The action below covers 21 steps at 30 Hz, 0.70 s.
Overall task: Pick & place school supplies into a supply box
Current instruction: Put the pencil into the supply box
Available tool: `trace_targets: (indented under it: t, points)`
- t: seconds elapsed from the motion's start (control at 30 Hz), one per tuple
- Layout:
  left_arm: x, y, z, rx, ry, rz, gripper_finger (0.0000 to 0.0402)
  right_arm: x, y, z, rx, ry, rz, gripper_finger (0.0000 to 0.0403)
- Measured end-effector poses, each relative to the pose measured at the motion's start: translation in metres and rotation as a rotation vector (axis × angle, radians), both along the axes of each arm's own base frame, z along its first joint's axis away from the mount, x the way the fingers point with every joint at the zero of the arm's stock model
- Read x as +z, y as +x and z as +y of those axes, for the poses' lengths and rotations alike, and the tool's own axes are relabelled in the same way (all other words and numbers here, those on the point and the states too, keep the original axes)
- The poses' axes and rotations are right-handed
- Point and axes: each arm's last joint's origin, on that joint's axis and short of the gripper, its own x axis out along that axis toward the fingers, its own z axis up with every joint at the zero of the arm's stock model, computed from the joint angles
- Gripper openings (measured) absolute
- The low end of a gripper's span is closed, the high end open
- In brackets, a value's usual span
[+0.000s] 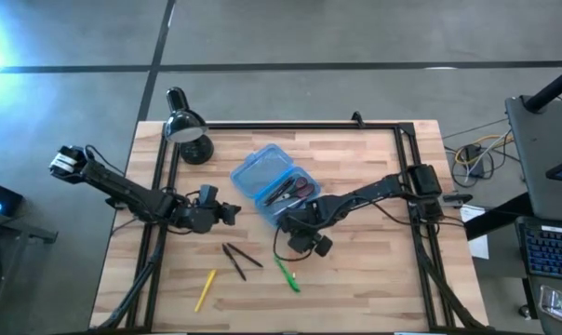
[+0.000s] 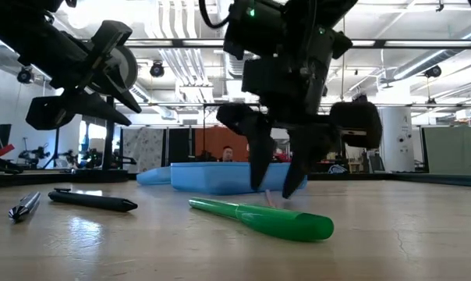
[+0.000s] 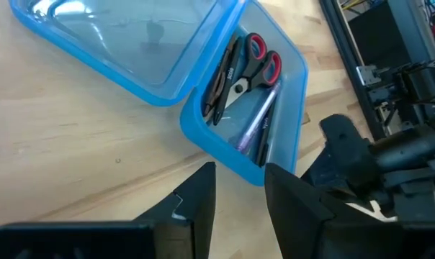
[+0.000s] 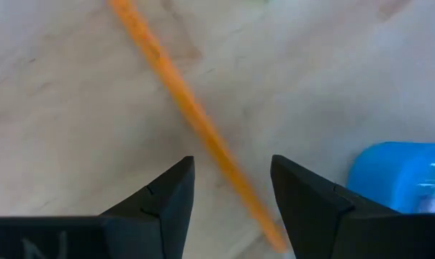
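Note:
The translucent blue supply box [image 1: 274,186] lies open in the middle of the table. Its deeper half [image 3: 289,108] holds the red-handled scissors [image 3: 255,63] and some dark pens [image 3: 221,79]. My right gripper [image 4: 232,208] is open just in front of the box, pointing down, with one finger on each side of an orange pencil [image 4: 196,119] that lies flat on the wood. My left gripper [image 1: 233,212] is open and hovers left of the box. A green pen [image 1: 287,274], two dark pens [image 1: 240,259] and a yellow pencil [image 1: 205,289] lie on the table nearer the front edge.
A black desk lamp [image 1: 188,130] stands at the far left corner of the table. A black frame rail [image 1: 290,126] runs along the far edge and down both sides. In the low view the green pen [image 2: 263,219] lies just in front of my right gripper [image 2: 276,176].

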Motion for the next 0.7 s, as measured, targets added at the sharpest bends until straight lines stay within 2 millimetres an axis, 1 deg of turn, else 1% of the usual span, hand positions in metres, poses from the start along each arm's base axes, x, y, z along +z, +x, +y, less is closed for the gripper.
trace_targets:
  t: [0.13,0.27,0.5,0.6,0.7]
  points:
    - [0.0,0.0,0.0,0.0,0.001,0.0,0.0103,-0.007,0.0,-0.003,-0.033,0.014,0.031,0.0174]
    - [0.0,0.0,0.0,0.0,0.001,0.001,0.0103,-0.012,0.0,-0.006,-0.093,0.041,0.073,0.0157]
    - [0.0,0.0,0.0,-0.002,0.004,0.001,0.0103,-0.009,-0.006,-0.014,-0.265,0.063,0.164,0.0091]
    - [0.0,0.0,0.0,0.001,0.014,0.002,0.0103,-0.008,-0.009,-0.016,-0.386,0.081,0.202,0.0062]
    - [0.0,0.0,0.001,0.011,0.02,-0.001,0.0103,-0.009,-0.01,-0.016,-0.505,0.105,0.231,0.0041]
